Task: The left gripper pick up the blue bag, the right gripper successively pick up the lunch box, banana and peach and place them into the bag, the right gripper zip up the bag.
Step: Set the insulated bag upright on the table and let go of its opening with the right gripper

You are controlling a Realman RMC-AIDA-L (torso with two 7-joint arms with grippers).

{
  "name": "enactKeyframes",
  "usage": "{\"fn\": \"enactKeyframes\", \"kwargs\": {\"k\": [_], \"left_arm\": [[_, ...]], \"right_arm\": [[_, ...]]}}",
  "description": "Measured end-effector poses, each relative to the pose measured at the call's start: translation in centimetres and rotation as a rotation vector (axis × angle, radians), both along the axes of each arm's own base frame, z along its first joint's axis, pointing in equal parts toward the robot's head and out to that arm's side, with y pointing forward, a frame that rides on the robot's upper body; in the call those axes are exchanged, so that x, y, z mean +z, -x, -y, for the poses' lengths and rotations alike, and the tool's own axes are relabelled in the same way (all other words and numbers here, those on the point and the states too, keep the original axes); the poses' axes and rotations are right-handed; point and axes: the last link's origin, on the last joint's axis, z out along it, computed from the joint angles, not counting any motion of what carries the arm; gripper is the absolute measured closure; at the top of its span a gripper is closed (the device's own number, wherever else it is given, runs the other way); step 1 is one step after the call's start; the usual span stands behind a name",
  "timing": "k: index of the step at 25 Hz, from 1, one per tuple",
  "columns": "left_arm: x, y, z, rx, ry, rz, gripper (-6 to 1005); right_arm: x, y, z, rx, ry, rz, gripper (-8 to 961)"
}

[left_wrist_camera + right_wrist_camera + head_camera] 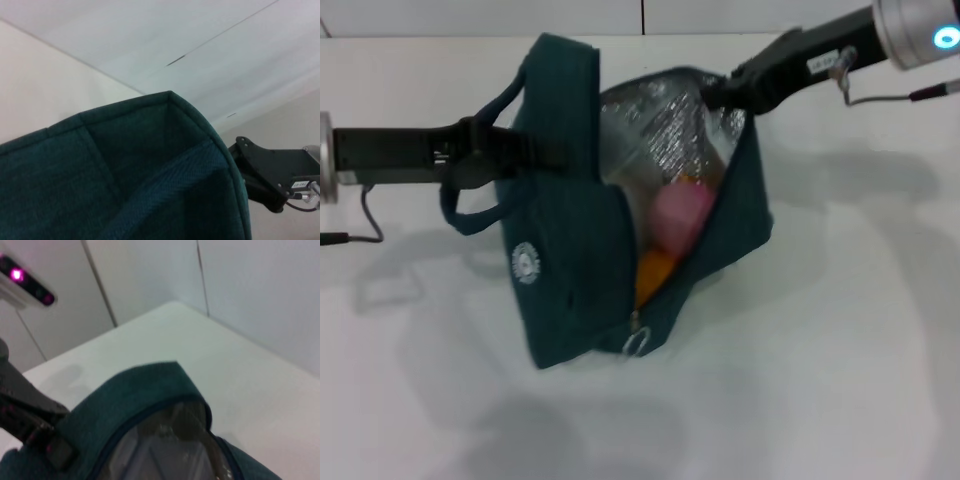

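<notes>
Our left pincer (535, 150) grips the soft blue bag (570, 260); our right pincer (715, 95) pinches its floppy rim, zipper pull (636, 342) unclaimed.

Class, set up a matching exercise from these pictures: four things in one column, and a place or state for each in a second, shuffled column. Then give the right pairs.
1. blue bag
2. peach
3. left gripper
4. right gripper

A. at the bag's far rim by the foil lining
B. open, on the table
C. inside the bag, pink
D. at the bag's handle side

Pairs: 1-B, 2-C, 3-D, 4-A
</notes>
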Motion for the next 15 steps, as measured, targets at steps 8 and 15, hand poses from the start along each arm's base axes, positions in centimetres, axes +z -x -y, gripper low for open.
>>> {"fn": "enactKeyframes", "kwargs": {"k": [8,15], "left_arm": [[-1.9,-2.7,-1.0,-0.048,0.054,0.05,954],[-4.6,-3.8,-0.7,-0.077,0.1,0.102,953]], "right_arm": [[4.4,-0.6,0.9,0.01,-0.095,-0.066,941],[6.1,-2.2,2.6,0.007,-0.106,-0.103,935]]}}
